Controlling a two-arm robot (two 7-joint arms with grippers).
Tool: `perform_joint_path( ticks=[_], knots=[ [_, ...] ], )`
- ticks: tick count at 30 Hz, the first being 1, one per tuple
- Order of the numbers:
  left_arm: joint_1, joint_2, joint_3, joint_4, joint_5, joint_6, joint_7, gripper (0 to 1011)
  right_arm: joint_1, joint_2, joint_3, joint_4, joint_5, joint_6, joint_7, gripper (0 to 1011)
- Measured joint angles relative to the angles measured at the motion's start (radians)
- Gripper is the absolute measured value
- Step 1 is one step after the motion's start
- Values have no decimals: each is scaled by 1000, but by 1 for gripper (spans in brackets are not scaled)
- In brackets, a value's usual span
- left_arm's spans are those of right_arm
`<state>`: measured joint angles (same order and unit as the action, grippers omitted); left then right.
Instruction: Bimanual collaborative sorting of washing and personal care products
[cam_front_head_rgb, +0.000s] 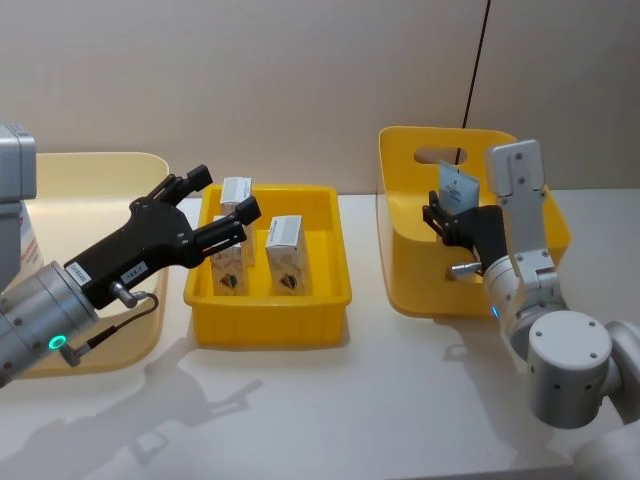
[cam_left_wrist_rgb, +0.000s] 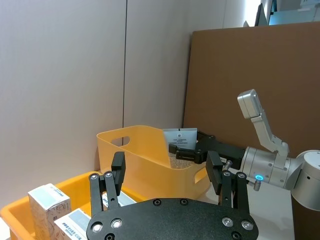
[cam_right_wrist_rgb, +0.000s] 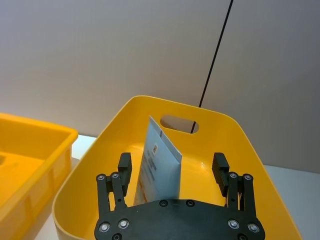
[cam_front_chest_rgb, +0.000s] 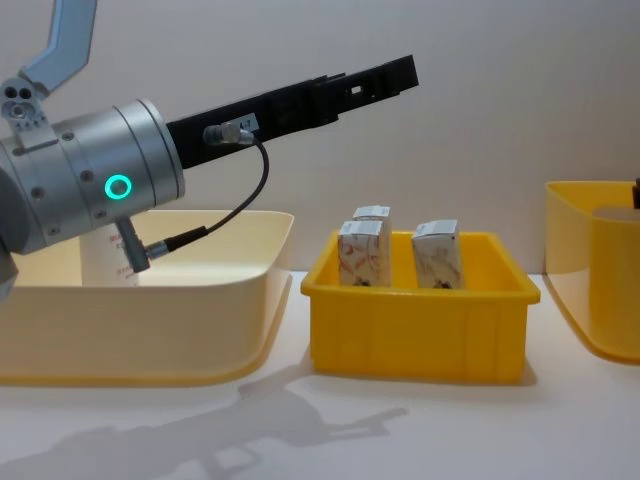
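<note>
Left pincer (cam_front_head_rgb: 225, 192) hangs spread wide and empty above the shallow bright-yellow plastic tray (cam_front_head_rgb: 270, 320), whose three small white cartons with reddish-orange swirls (cam_front_head_rgb: 285, 255) stand upright and close together. Its arm reaches in over the wide cream plastic bin (cam_front_head_rgb: 90, 157) at the robot's left. Right pincer (cam_right_wrist_rgb: 172, 161) is down inside the deep yellow plastic bin with a handle slot (cam_front_head_rgb: 405, 270) on the robot's right. Its fingers (cam_right_wrist_rgb: 125, 165) are parted, with nothing clamped. The tall pale-blue squeeze tube with printed text (cam_right_wrist_rgb: 161, 162) stands on end in that bin, leaning a little. It sits just ahead of the open fingers and nearer one of them, and whether it touches that finger cannot be told. All three containers sit on the white table (cam_front_head_rgb: 350, 400). The step in hand looks like the tube's placement in the deep bin, with the left arm poised for a carton. Next, the right arm would probably need to rise straight out without brushing the leaning tube. The left pincer would then have to drop squarely over one carton, keeping its fingers clear of the close neighbours.
</note>
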<state>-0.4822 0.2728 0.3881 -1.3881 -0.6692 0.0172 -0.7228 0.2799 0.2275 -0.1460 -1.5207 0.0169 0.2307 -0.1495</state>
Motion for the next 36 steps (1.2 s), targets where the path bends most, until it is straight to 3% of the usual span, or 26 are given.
perform_joint_path(
  ticks=[12,16,22,36],
  knots=[
    [0,0,0,0,0,0,0,1003,-26,3,4,-33,21,-94,46,1001],
    [0,0,0,0,0,0,0,1003,-49,7,6,-67,43,-154,85,1001],
    [0,0,0,0,0,0,0,1003,-82,10,8,-115,64,-203,121,1001],
    [0,0,0,0,0,0,0,1003,-129,12,11,-177,93,-252,166,1001]
  ],
)
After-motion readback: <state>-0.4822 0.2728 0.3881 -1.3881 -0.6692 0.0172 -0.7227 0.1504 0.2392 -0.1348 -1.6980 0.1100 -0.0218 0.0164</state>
